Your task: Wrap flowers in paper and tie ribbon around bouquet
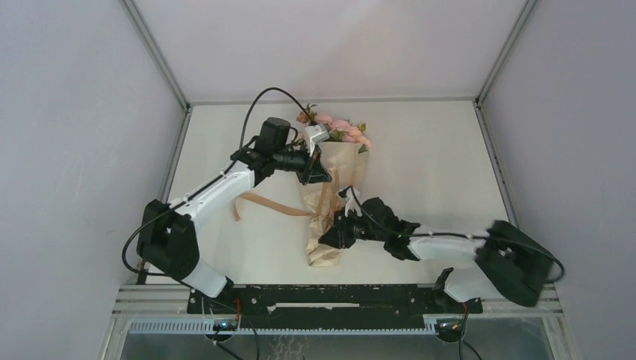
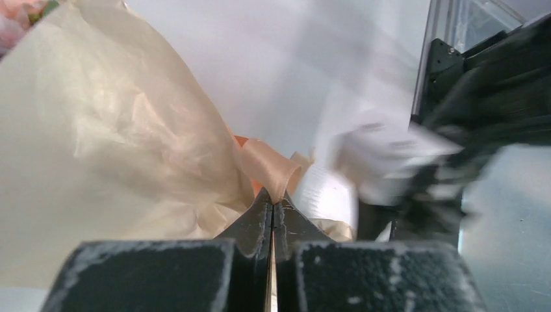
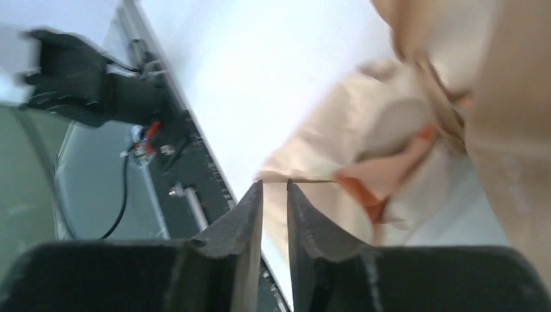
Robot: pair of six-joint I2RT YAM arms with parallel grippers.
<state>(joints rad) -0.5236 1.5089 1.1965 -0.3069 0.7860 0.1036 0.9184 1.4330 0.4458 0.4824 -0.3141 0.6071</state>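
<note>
The flowers (image 1: 339,127) lie wrapped in the tan paper (image 1: 334,187) at mid-table, blooms pointing to the far side. The ribbon (image 1: 274,205) runs from the left across to the bouquet's waist. My left gripper (image 1: 319,174) sits over the upper part of the wrap. In its wrist view the left gripper (image 2: 273,198) is shut on a loop of ribbon (image 2: 269,166), beside the paper (image 2: 97,143). My right gripper (image 1: 330,238) is at the bouquet's lower end. Its wrist view shows the right gripper (image 3: 275,183) open by a narrow gap, nothing between the fingers, with paper (image 3: 338,130) and ribbon (image 3: 380,179) just beyond.
A black rail (image 1: 330,296) runs along the near table edge between the arm bases. Grey walls and metal posts enclose the table on three sides. The ribbon's free tail (image 1: 238,206) lies on the white surface left of the bouquet.
</note>
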